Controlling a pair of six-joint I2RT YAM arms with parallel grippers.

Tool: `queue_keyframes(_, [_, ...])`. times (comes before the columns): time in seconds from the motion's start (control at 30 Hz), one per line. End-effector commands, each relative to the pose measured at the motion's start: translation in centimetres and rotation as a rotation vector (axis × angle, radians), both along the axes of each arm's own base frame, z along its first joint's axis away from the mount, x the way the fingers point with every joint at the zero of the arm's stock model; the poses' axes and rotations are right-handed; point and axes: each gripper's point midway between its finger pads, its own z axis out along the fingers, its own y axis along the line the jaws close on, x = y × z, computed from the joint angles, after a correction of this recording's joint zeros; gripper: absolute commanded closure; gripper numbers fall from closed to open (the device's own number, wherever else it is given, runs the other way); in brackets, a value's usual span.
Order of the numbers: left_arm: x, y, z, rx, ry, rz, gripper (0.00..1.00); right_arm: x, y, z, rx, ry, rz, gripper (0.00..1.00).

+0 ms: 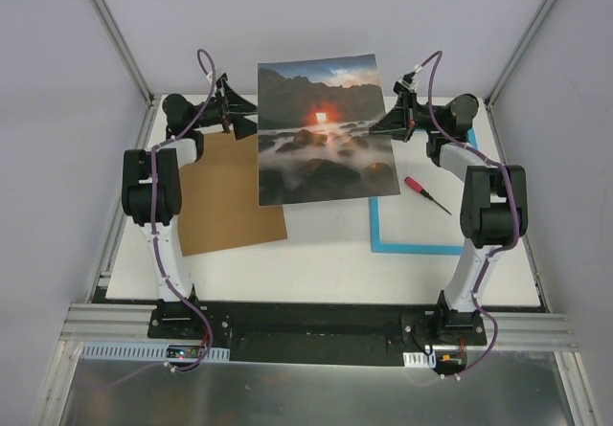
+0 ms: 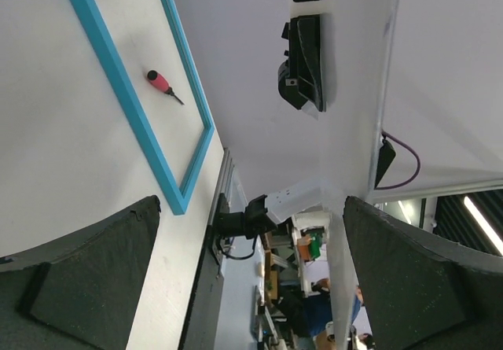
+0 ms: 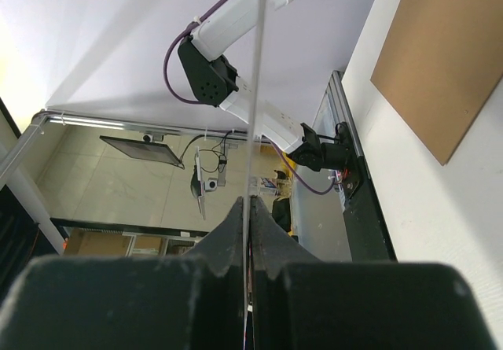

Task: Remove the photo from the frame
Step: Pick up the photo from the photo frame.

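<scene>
One glossy sunset photo [image 1: 326, 129] held aloft: right jaws pinch its edge, left jaws gape.

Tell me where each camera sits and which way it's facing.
Top external: above, behind, looking down at the table; left arm and right arm show.
Left wrist: faces right toward frame and screwdriver; own open fingers show.
Right wrist: faces left toward backing board; own fingers pinch the photo.
Shared: frame and screwdriver, in top and left wrist.

You're looking at the left arm [image 1: 153, 194] and right arm [image 1: 490, 211] showing white links, bulky black joint housings, and purple cables [image 1: 200, 60] running along them.
</scene>
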Motion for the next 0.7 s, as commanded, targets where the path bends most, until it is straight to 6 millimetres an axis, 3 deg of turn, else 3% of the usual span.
queue_keyframes(0.0, [-0.6, 2.1, 2.9, 0.007, -0.155, 0.023, 0.01, -1.6, -1.1, 2.4, -0.03, -0.342, 0.033, 0.99])
queue_keyframes(0.2, [-0.6, 2.6, 2.3, -0.005, -0.134, 0.027, 0.01, -1.3, -2.1, 3.8, -0.035, -0.381, 0.005, 0.99])
queue_keyframes(0.33, [-0.6, 2.0, 2.7, -0.01, -0.142, 0.014, 0.01, -1.0, -2.1, 3.8, -0.034, -0.381, 0.004, 0.99])
queue_keyframes(0.57, [-0.9, -1.7, 1.6, -0.023, -0.105, -0.062, 0.01, -0.7, -1.6, 3.3, -0.028, -0.372, 0.012, 0.99])
queue_keyframes(0.67, [-1.5, -5.0, 1.7, -0.034, -0.103, -0.132, 0.01, -0.8, -1.2, 2.5, -0.031, -0.36, 0.03, 0.99])
